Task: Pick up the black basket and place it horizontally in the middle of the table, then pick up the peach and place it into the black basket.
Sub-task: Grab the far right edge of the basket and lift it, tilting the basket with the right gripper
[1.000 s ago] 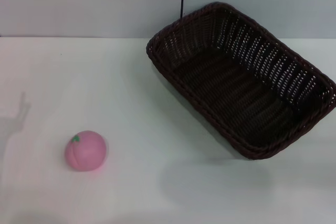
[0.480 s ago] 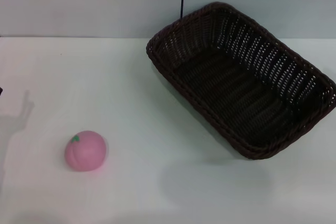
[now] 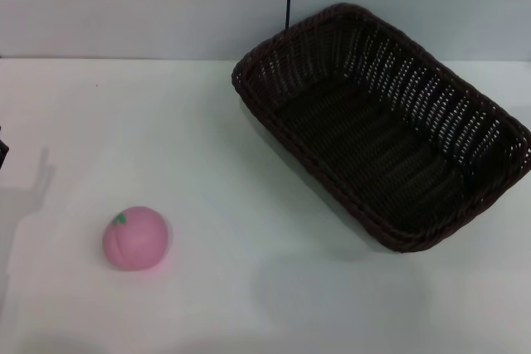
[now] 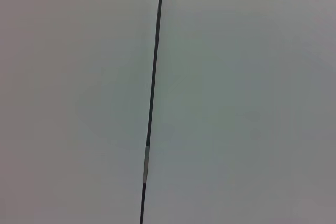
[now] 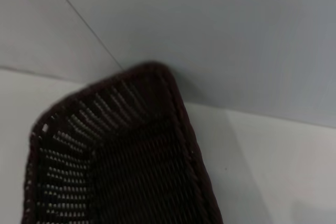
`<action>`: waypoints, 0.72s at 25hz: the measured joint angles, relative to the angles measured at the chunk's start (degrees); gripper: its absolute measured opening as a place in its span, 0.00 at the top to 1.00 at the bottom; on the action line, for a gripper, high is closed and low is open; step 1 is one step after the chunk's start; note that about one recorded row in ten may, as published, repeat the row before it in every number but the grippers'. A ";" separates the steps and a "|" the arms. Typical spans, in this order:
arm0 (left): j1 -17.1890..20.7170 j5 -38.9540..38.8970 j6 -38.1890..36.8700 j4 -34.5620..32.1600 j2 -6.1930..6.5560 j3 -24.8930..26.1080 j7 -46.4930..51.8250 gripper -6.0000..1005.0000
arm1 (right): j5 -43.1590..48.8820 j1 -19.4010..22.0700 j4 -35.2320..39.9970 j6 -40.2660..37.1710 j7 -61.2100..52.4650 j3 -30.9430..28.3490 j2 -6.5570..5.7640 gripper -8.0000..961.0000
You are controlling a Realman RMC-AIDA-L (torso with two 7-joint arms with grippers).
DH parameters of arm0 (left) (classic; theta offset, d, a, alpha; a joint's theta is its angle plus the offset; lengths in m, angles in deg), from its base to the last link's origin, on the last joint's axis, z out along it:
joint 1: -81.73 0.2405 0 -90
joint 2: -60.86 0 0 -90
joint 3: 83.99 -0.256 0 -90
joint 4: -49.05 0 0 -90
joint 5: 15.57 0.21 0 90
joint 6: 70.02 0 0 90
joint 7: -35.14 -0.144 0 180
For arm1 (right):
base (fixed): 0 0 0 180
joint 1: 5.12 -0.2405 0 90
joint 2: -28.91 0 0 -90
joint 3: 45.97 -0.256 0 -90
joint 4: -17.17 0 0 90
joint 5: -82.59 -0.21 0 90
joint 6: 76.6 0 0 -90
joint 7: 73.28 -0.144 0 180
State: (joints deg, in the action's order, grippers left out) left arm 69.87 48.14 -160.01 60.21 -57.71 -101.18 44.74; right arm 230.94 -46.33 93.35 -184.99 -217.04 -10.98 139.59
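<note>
compared with the earlier head frames, the large rectangular dark brown-black woven wicker basket [image 3: 383, 126] and the small round pink toy peach [image 3: 136, 238] lie where they were; what differs is at the left edge of the plain white flat table [image 3: 207, 163], where a small dark sliver [image 3: 2, 152] has come into the head view and the faint grey shadow beside it has shifted a little.

there is one basket, one peach and one table. the basket sits in the far right part of the table, set at a slant to the table's edges, one corner up near the far edge and the opposite corner out by the right edge. its openwork sides slope outward under a braided rim, and nothing lies inside it. the peach rests on the table near the front left corner, well apart from the basket, with its tiny green stem mark turned upward and to the left.

the right wrist view shows one corner of the basket [image 5: 131, 150] against the pale wall. the left wrist view shows only that wall, crossed by a thin dark vertical line [image 4: 152, 98], which also shows behind the basket in the head view.

how far the left gripper and the right gripper are each open cannot be told, but neither holds anything.

no brand, label or readable writing shows anywhere.
</note>
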 joint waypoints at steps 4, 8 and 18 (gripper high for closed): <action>0.23 0.01 -0.34 0.00 0.00 -0.04 0.08 0.16 | 0.88 -0.64 -5.51 6.30 -0.42 3.96 0.87 0.33; 0.19 0.01 -0.40 0.00 0.00 -0.04 0.12 0.16 | 0.65 -0.74 -9.95 12.74 0.07 7.33 1.75 0.33; -0.36 0.02 -0.67 0.00 0.01 -0.11 0.16 0.16 | -0.49 -2.52 -19.25 24.88 6.45 9.67 5.03 0.33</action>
State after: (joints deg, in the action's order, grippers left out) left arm 69.51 48.16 -160.67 60.21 -57.70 -101.28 44.89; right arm 230.45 -48.86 74.09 -160.11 -210.59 -1.31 144.61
